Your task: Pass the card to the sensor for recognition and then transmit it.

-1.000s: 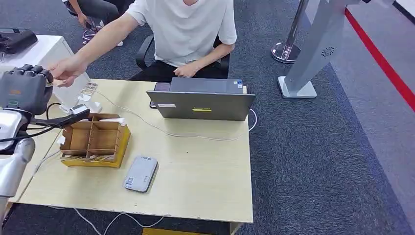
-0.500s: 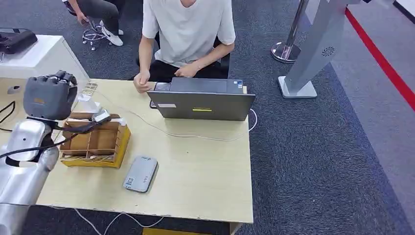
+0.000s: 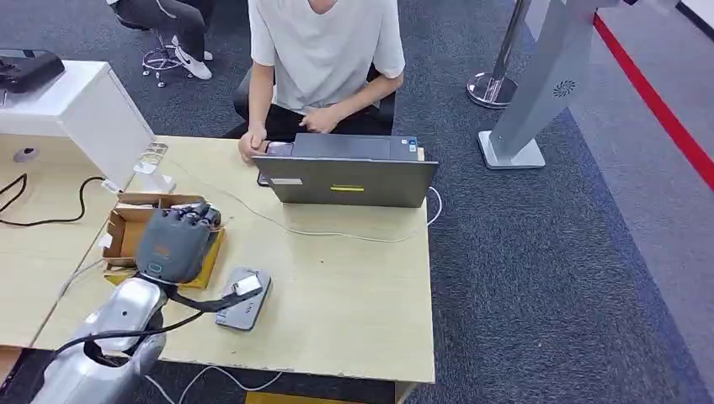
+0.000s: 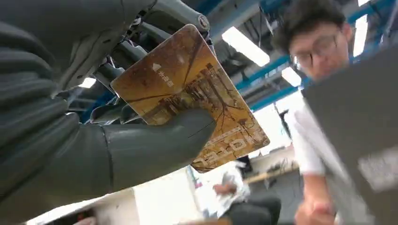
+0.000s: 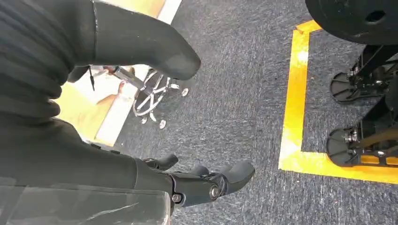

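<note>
Left robot hand [image 4: 94, 140] pinches the card [image 4: 190, 96] above the wooden tray [image 3: 122, 227]; the sensor [image 3: 242, 299] lies at four o'clock. Best lower the card flat over it, steadily.

laptop [image 4: 361, 140] blurred, box [image 3: 126, 231] partly hidden

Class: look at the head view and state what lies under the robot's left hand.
Under the left robot hand sits the compartmented cardboard box on the pale wooden table; its right compartments are covered. The brown patterned card it holds shows in the wrist view.
</note>
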You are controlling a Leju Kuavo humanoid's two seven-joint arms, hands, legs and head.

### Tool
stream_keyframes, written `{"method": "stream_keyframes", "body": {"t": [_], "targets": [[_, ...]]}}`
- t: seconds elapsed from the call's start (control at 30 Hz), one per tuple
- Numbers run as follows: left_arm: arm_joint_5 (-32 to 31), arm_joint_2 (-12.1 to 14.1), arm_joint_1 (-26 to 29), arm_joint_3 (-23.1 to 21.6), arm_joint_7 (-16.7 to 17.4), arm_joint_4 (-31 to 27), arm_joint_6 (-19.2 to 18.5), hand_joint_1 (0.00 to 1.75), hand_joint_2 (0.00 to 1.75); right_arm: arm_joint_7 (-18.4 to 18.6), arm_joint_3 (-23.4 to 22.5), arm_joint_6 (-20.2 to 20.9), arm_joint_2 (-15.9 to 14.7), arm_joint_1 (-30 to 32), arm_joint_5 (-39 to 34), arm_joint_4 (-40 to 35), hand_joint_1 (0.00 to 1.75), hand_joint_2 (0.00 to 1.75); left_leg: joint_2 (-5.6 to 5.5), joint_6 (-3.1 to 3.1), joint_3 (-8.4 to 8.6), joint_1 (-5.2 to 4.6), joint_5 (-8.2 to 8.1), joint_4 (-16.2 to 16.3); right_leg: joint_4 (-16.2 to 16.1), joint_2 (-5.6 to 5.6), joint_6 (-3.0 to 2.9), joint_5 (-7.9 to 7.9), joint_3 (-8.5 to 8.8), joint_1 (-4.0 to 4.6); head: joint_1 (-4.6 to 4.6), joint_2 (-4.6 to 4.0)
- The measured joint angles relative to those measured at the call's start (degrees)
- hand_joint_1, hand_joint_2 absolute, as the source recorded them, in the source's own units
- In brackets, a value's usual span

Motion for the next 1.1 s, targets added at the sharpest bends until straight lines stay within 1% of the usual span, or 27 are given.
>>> {"method": "stream_keyframes", "body": {"t": [0.1, 0.23, 0.33, 0.4, 0.47, 0.53, 0.73, 0.83, 0.97, 1.03, 1.07, 1.1], "targets": [[-0.65, -0.3, 0.19, -0.24, 2.3, 1.5, -3.03, 1.75, 1.75, 0.33, -0.26, -0.2, 0.26, 0.02, -0.24, 0.0, 0.0, 1.75, -0.01, 0.01, 0.0, 0.0, 0.02, 0.0, 0.0, -0.01, 0.0, 0.0, 0.01, 0.0, 0.0, 0.0], [-0.04, -1.05, 0.43, -1.03, 3.12, 3.69, -5.95, 1.75, 1.75, 0.72, -0.57, -0.28, 0.57, 0.02, -0.59, 0.0, 0.0, 1.75, -0.01, 0.01, 0.0, -0.01, 0.02, 0.0, 0.01, -0.02, 0.0, 0.0, 0.01, 0.01, 0.0, 0.0], [2.24, -1.51, 0.48, -1.38, 3.21, 5.14, -9.18, 1.75, 1.75, 0.83, -0.61, -0.28, 0.7, 0.02, -0.92, 0.0, 0.0, 1.75, -0.01, 0.02, -0.01, -0.02, 0.01, 0.0, 0.01, -0.02, 0.0, 0.0, 0.01, 0.0, 0.0, 0.0], [4.21, -1.86, 0.52, -1.86, 2.62, 6.09, -10.15, 1.75, 1.75, 0.87, -0.61, -0.28, 0.74, 0.01, -1.18, 0.0, 0.0, 1.75, -0.02, 0.02, -0.02, -0.02, 0.01, 0.01, 0.01, -0.02, 0.0, 0.0, 0.01, 0.0, 0.0, 0.0], [7.77, -2.3, 0.52, -2.03, 1.02, 6.75, -11.78, 1.75, 1.75, 0.9, -0.61, -0.22, 0.81, -0.01, -1.22, 0.0, 0.0, 1.75, -0.03, 0.02, -0.03, -0.03, 0.01, 0.01, 0.0, -0.04, 0.01, 0.0, 0.01, 0.0, 0.0, 0.0], [10.15, -2.56, 0.56, -2.34, 0.23, 7.5, -12.67, 1.75, 1.75, 1.0, -0.61, -0.07, 0.81, -0.01, -1.4, 0.0, 0.0, 1.75, -0.02, 0.02, -0.04, -0.03, 0.01, 0.01, 0.0, -0.04, 0.0, 0.0, 0.0, 0.0, 0.02, 0.0], [11.92, -3.13, 0.6, -3.26, -0.66, 9.01, -13.24, 1.75, 1.75, 1.07, -0.61, 0.07, 0.81, -0.01, -1.81, 0.0, 0.0, 1.75, -0.03, 0.02, -0.04, -0.02, 0.01, 0.01, 0.0, -0.04, 0.0, 0.0, 0.0, 0.0, 0.0, 0.0], [14.04, -3.34, 0.59, -4.02, -1.51, 9.6, -14.44, 1.75, 1.75, 1.18, -0.61, 0.13, 0.81, -0.01, -2.27, 0.0, 0.0, 1.75, -0.03, 0.02, -0.03, -0.02, 0.01, 0.01, 0.01, -0.04, 0.0, 0.0, 0.0, 0.0, -0.02, 0.0], [19.73, -3.47, -0.04, -5.03, -3.18, 10.91, -19.03, 1.75, 1.75, 1.73, -0.61, 0.57, 0.81, -0.05, -2.47, 0.0, 0.0, 1.75, -0.08, 0.02, -0.03, -0.02, 0.01, 0.0, 0.01, -0.07, 0.0, 0.0, 0.03, 0.0, 0.0, 0.0], [24.01, -3.24, -1.31, -5.2, -4.53, 11.54, -21.97, 1.75, 1.75, 1.86, -0.61, 1.14, 0.79, -0.14, -2.47, 0.0, 0.0, 1.75, -0.15, 0.02, -0.01, -0.02, 0.01, 0.0, 0.01, -0.15, 0.01, 0.0, 0.1, 0.01, 0.0, 0.0], [26.59, -3.0, -1.82, -5.22, -5.63, 11.78, -22.9, 1.75, 1.75, 1.84, -0.61, 1.38, 0.72, -0.22, -2.47, 0.0, 0.0, 1.75, -0.14, 0.02, 0.01, -0.02, 0.02, -0.01, 0.01, -0.16, 0.01, 0.0, 0.12, 0.0, 0.0, 0.0], [28.62, -2.75, -2.07, -5.22, -6.3, 11.91, -23.03, 1.75, 1.75, 1.81, -0.61, 1.55, 0.59, -0.24, -2.47, 0.0, 0.0, 1.75, -0.13, 0.02, 0.03, -0.02, 0.02, 0.0, 0.01, -0.14, 0.0, 0.0, 0.11, 0.01, 0.0, 0.0]]}}
